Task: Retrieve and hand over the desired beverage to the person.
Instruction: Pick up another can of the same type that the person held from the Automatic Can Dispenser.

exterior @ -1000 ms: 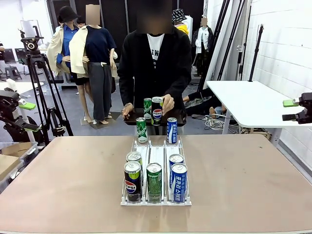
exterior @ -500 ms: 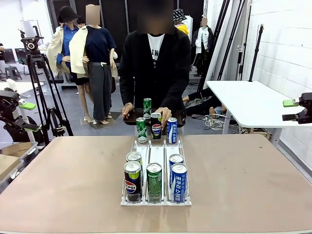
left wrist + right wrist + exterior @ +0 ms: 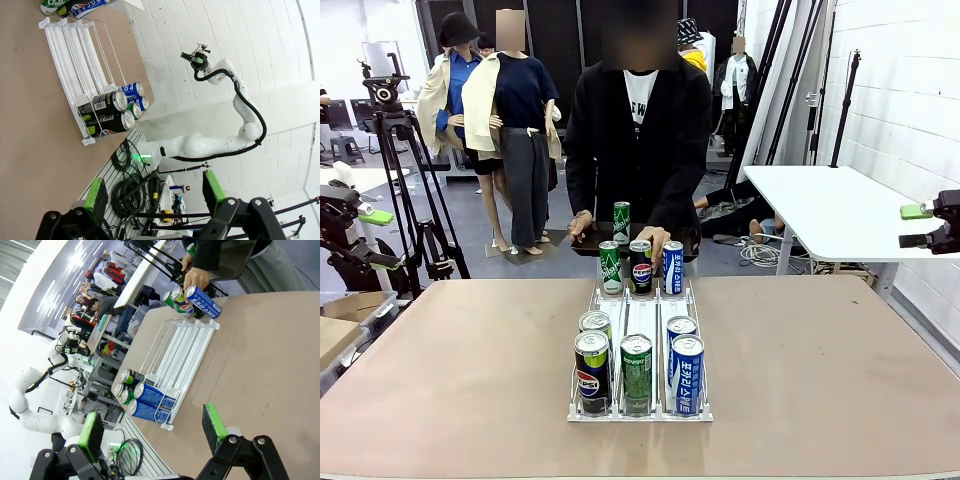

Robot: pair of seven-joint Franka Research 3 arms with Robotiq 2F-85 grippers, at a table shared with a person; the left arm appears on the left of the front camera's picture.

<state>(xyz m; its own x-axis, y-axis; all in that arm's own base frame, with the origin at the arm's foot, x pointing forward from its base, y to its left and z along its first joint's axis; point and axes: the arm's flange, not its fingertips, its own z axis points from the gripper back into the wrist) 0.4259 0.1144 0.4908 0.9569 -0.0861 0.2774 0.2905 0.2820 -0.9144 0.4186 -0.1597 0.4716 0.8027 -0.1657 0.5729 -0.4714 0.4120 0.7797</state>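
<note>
The person (image 3: 638,140) stands at the table's far side with one hand (image 3: 656,238) on a Pepsi can (image 3: 641,266) in the middle lane of the clear can rack (image 3: 642,318). It stands between a green can (image 3: 610,267) and a blue can (image 3: 672,267). At the rack's near end stand a Pepsi can (image 3: 591,372), a green can (image 3: 636,374) and blue cans (image 3: 687,375). My left gripper (image 3: 378,240) (image 3: 155,192) hangs open at the far left, away from the table. At the far right my right gripper (image 3: 920,226) (image 3: 152,430) is open too.
The person's other hand holds a black tray (image 3: 690,243) with one green can (image 3: 621,218) upright on it. A camera tripod (image 3: 405,170) stands at the back left. A white side table (image 3: 830,205) is at the back right. Bare brown tabletop (image 3: 450,360) lies on both sides of the rack.
The person has brought the Pepsi can down from the tray into the far end of the rack's middle lane. Neither arm has moved.
</note>
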